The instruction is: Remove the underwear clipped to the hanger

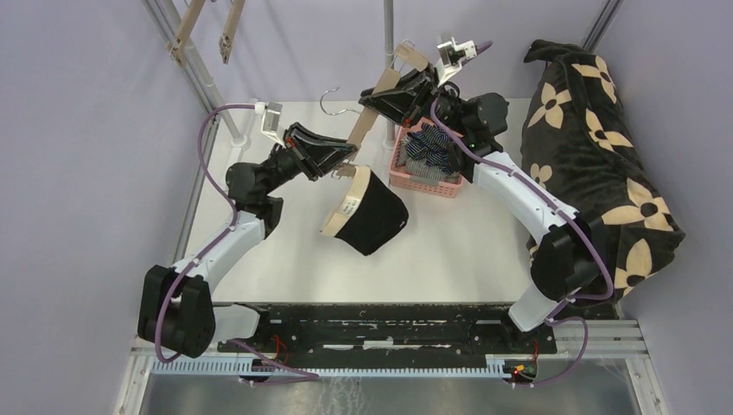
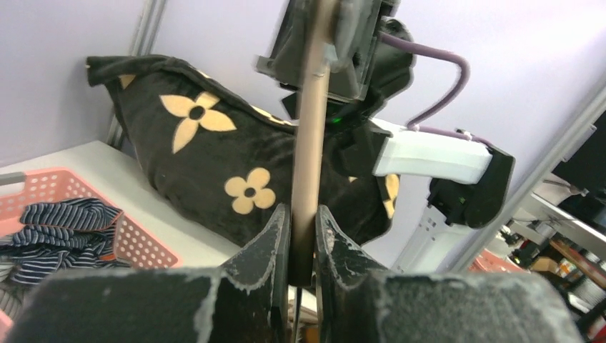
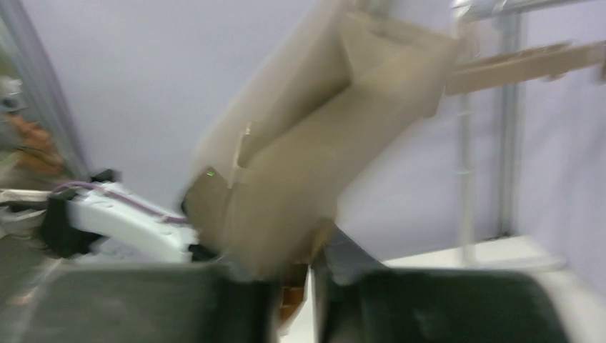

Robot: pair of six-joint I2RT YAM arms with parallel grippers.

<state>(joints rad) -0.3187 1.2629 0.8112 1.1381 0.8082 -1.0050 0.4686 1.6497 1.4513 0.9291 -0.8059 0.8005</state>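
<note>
Underwear (image 1: 373, 221) on hanger (image 1: 363, 134) in left hand (image 1: 346, 161)

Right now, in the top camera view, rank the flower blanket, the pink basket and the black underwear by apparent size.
Largest: flower blanket.
Then black underwear and pink basket, which look about alike; the right arm hides part of the basket, so I won't rank them.

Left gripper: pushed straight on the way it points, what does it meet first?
The left gripper clamps the wooden hanger; beyond that, likely the right arm, then the flower-print blanket. Depth is unclear.
</note>
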